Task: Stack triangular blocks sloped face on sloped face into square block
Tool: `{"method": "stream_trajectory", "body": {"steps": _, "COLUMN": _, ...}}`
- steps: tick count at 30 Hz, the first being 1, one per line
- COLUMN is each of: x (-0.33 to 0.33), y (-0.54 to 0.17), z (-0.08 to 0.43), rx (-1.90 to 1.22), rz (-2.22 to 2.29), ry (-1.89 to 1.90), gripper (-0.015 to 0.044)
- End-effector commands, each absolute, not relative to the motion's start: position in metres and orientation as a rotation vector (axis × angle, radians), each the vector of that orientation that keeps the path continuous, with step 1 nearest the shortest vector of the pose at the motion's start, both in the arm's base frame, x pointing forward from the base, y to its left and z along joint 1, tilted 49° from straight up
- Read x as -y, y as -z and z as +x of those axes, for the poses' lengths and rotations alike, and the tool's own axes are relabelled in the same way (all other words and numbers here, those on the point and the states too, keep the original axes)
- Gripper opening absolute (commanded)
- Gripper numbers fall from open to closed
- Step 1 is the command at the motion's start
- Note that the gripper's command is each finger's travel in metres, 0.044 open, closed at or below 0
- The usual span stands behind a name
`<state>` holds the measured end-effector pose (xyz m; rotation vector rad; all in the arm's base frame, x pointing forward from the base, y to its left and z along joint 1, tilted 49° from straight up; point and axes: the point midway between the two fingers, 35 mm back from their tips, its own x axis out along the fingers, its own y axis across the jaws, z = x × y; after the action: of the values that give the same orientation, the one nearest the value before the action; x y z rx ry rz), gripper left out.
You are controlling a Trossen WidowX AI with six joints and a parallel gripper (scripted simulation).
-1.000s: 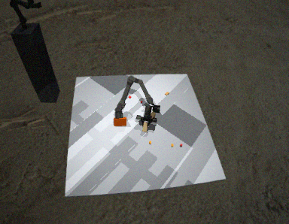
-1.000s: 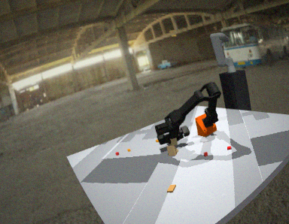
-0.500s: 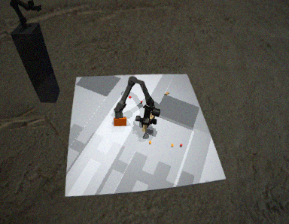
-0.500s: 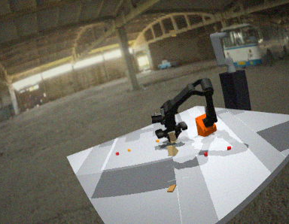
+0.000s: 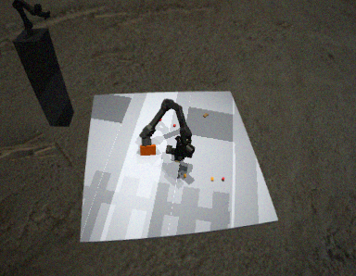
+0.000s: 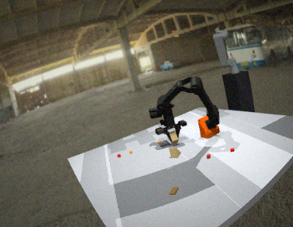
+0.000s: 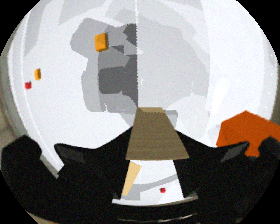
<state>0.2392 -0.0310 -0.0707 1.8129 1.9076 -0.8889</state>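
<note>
My gripper (image 6: 173, 135) (image 7: 149, 129) is shut on one tan triangular block (image 6: 174, 139) (image 7: 157, 137), which hangs between the fingers and appears to be above the table. The other triangular block (image 6: 175, 153) (image 7: 132, 177) lies on the table, nearer the exterior camera than the held block. The two blocks show apart in the exterior view. In the wrist view the lower one shows as a pale strip below the held block, partly hidden by it and a finger. In the top view the arm hides most of both blocks. The slope of the held block is hard to make out.
The orange arm base (image 5: 147, 150) (image 6: 207, 127) (image 7: 248, 132) stands beside the gripper. Orange cubes (image 5: 212, 179) (image 6: 130, 151) (image 7: 101, 42) and red cubes (image 5: 222, 179) (image 6: 208, 156) (image 7: 28, 85) are scattered around. A flat brown piece (image 5: 206, 115) (image 6: 174, 190) lies further off.
</note>
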Motion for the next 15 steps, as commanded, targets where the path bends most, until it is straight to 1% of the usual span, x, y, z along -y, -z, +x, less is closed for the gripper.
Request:
{"method": "stream_trajectory", "body": {"steps": 1, "x": 0.039, "y": 0.075, "z": 0.240, "rx": -1.962, "rz": 1.905, "ry": 0.793, "gripper": 0.0000}}
{"method": "stream_trajectory", "body": {"steps": 15, "x": 0.057, "y": 0.093, "z": 0.236, "rx": -2.157, "rz": 2.174, "ry": 0.468, "gripper": 0.0000}}
